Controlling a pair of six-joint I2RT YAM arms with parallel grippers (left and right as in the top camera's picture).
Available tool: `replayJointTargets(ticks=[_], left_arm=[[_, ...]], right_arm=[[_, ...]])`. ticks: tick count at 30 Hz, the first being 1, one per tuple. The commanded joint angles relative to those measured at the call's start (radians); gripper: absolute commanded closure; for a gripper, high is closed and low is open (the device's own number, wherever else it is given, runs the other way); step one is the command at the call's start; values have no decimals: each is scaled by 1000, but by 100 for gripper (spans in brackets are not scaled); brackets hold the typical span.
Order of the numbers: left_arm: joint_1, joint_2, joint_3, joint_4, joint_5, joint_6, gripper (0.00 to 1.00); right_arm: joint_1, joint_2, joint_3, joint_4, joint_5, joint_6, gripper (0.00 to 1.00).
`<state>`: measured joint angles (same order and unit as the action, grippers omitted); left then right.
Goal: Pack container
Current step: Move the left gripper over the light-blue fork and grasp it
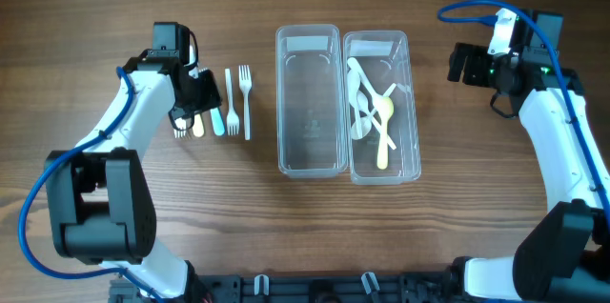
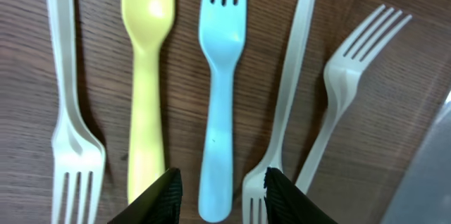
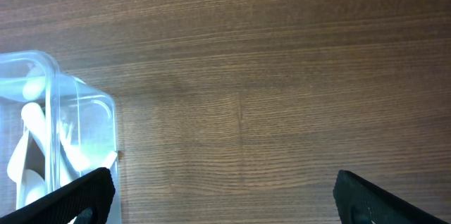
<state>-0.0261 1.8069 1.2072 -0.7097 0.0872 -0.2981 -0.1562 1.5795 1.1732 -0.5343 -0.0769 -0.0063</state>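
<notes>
Five plastic forks lie side by side on the wood left of two clear containers. In the left wrist view they are a white fork [image 2: 70,111], a yellow fork [image 2: 146,76], a blue fork [image 2: 220,97] and two more white forks [image 2: 285,111] [image 2: 338,104]. My left gripper [image 2: 222,199] [image 1: 205,105] is open, low over them, its fingers either side of the blue fork's handle end. The left container [image 1: 279,103] is empty. The right container [image 1: 417,103] holds white spoons [image 1: 367,103] and a yellow spoon [image 1: 383,146]. My right gripper [image 3: 225,203] [image 1: 462,63] is open and empty, right of the containers.
The corner of the spoon container [image 3: 49,111] shows at the left of the right wrist view. A clear container edge [image 2: 430,175] shows at the lower right of the left wrist view. Bare wood lies under the right gripper.
</notes>
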Motion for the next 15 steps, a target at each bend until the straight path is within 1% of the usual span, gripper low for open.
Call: replayJointTargets(ticks=[1, 5, 10, 12, 15], left_arm=[[-5, 13, 10, 25, -56, -3, 57], [-6, 13, 3, 67, -56, -31, 56], [-5, 16, 3, 102, -58, -35, 57], [-6, 24, 3, 113, -66, -59, 56], [-6, 56, 3, 134, -67, -58, 55]], right_arm=[[-1, -14, -7, 3, 10, -17, 0], [-1, -14, -7, 3, 10, -18, 0], [-1, -14, -7, 3, 10, -17, 0], [-1, -14, -7, 3, 10, -17, 0], [-1, -14, -7, 3, 10, -17, 0]])
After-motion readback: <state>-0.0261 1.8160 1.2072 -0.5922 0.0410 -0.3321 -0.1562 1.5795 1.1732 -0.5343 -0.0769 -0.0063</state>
